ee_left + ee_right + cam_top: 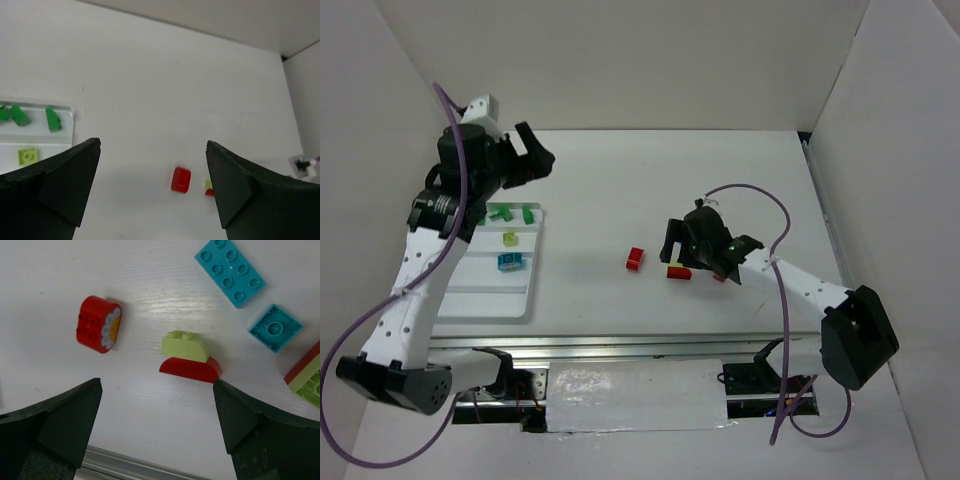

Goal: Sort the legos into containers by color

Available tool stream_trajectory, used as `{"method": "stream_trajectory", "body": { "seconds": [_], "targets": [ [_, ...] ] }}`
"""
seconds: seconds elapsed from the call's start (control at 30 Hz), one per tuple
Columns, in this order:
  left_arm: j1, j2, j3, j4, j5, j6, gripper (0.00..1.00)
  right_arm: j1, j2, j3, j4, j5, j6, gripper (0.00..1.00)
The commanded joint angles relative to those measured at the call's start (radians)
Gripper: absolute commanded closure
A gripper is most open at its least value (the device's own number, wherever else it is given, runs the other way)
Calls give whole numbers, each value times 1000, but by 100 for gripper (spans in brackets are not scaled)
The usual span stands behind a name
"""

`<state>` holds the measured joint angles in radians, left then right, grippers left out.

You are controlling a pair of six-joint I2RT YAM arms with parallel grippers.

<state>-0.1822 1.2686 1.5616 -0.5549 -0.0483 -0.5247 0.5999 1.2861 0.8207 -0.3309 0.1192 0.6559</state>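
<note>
Beyond the white tray's (490, 292) far edge the left gripper (153, 146) gapes wide, empty; right of the tray the right gripper (157, 384) likewise, over a lime brick (185, 346); a red-and-lime brick (306, 374) is cropped

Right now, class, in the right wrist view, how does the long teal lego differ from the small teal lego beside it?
Shape: the long teal lego is a rectangle; the small teal lego is square and shorter. Face: the long one shows eight studs; the small one shows a central ring, no studs, so probably flipped. Both are teal and lie flat on the table, not touching.
</note>
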Motion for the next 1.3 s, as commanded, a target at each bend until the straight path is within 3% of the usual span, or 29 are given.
{"method": "stream_trajectory", "body": {
  "seconds": [0.0, 0.17, 0.33, 0.57, 0.73, 1.0, 1.1, 1.27],
  "targets": [
    [-7, -90, -150, -47, 50, 80, 1, 26, 39, 67, -69, 108, -21, 0],
    [-8, -189, -368, -19, 171, 184, 1, 35, 87, 71, -62, 146, -22, 0],
    [-11, -317, -587, 59, 122, 157, 1, 31, 116, 133, -43, 155, -114, 0],
    [-13, -365, -600, 18, -57, 160, 0, -73, 327, 345, -123, 83, -280, 0],
    [-14, -364, -601, 21, -52, 170, 0, -144, 484, 471, -195, 34, -361, 2],
    [-16, -331, -598, 16, -16, 183, 0, -196, 645, 529, -214, 4, -378, 13],
    [-17, -331, -600, 18, -12, 183, 1, -206, 664, 528, -209, -29, -380, 31],
    [-19, -319, -600, 19, 10, 187, 1, -207, 664, 526, -201, -24, -377, 42]
  ]
}}
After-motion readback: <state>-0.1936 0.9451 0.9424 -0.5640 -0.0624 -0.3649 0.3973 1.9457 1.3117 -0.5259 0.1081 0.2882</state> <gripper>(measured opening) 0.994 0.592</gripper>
